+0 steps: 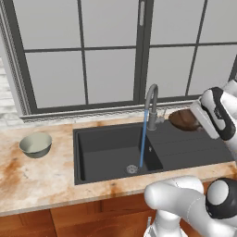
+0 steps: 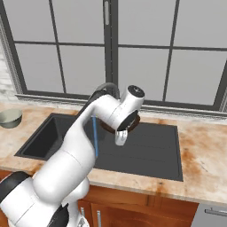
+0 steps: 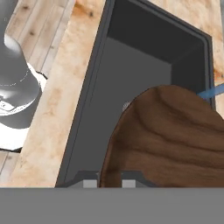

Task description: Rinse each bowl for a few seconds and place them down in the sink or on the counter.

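My gripper [image 3: 109,181] is shut on the rim of the dark brown bowl [image 3: 166,135], holding it tilted in the air above the black sink [image 3: 96,113]. From the left base view the brown bowl [image 1: 184,119] hangs over the sink's shallower right section, just right of the grey tap [image 1: 152,99], with the gripper [image 1: 200,115] at its right edge. A thin blue stream of water [image 1: 143,143] runs from the tap down to the drain [image 1: 132,169]; the bowl is beside it, not under it. The grey-green bowl [image 1: 35,144] stands upright on the counter [image 1: 32,180], left of the sink.
A large window with dark frames [image 1: 143,51] rises right behind the tap. The marbled counter [image 2: 204,150] continues to the right of the sink [image 2: 150,150]. My own arm [image 2: 88,133] crosses over the basin in the right base view, where the grey-green bowl [image 2: 9,118] sits far left.
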Controlling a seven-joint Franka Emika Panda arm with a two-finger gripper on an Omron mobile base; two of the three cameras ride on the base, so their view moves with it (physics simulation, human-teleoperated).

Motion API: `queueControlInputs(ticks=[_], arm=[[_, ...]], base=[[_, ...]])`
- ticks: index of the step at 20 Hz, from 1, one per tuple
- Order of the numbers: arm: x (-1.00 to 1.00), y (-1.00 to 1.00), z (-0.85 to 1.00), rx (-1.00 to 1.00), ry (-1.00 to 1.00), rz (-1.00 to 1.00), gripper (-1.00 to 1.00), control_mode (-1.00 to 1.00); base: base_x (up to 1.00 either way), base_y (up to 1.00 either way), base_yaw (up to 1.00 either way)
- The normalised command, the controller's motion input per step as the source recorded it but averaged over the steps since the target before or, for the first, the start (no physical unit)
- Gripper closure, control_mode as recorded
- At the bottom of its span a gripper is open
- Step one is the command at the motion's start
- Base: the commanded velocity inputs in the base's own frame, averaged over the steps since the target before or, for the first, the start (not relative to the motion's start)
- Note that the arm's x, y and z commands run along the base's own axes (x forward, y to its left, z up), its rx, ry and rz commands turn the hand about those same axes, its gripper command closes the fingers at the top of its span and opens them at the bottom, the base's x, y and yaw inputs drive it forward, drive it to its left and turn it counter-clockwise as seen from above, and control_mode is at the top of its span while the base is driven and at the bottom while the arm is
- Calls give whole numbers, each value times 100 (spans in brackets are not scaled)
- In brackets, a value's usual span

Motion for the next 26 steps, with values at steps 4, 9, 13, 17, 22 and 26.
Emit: queueControlInputs(ticks=[4,9,13,17,22,26], arm=[[-1,40,-4,5,-2,7,100,-100],[-2,41,-4,4,-3,8,100,-100],[0,39,-3,3,0,9,100,-100],[1,37,-9,4,0,9,100,-100],[17,13,-25,8,0,9,100,-100],[24,13,-20,2,-1,8,100,-100]], base=[[0,0,0],[0,0,0],[0,0,0],[0,0,0],[0,0,0],[0,0,0]])
